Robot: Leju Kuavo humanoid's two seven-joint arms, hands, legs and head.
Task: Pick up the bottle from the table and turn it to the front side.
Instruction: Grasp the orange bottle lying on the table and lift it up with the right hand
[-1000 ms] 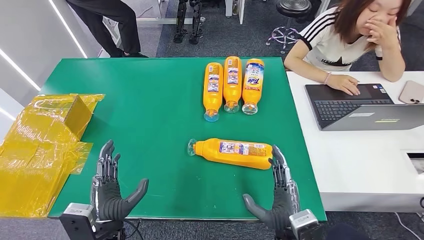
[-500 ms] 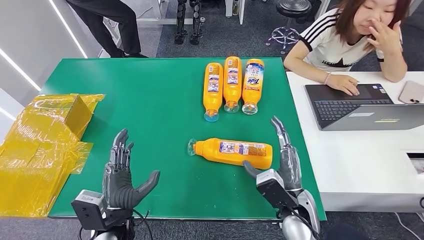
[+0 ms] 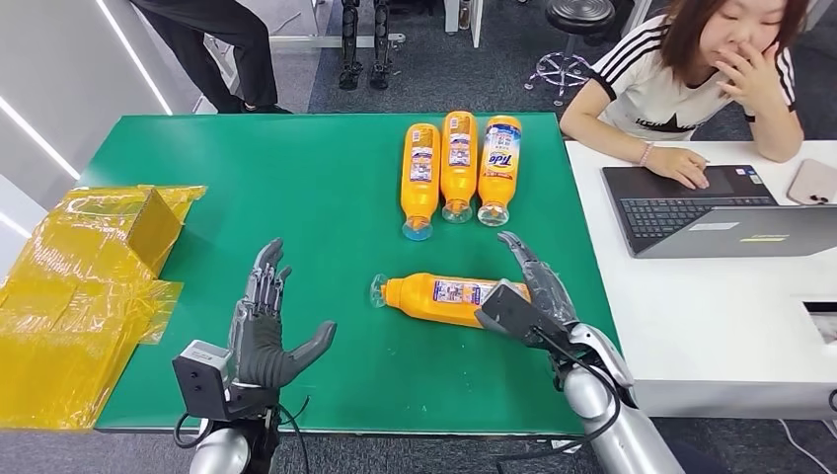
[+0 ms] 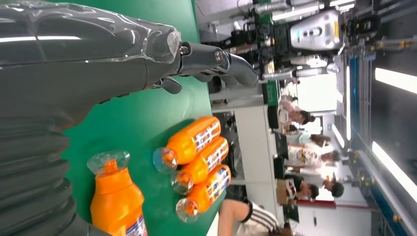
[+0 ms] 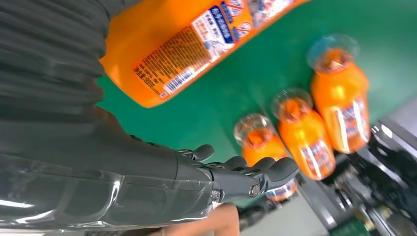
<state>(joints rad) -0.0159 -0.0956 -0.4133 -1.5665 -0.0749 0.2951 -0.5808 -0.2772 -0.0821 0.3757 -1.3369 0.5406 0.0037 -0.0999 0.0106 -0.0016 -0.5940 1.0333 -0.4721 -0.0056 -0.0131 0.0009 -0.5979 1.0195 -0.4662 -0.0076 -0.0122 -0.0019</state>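
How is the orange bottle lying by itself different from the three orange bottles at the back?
The lone bottle lies crosswise, cap toward the robot's left; the three bottles lie lengthwise, caps toward the robot. The lone one has the right hand over its base end; the three lie untouched, side by side. All are orange with clear caps.

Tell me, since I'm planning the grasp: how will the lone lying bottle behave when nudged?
The lone bottle lies on its side on the green table, so it may roll. Its smooth, glossy plastic could slip in the right robot hand. It appears full, so probably weighty.
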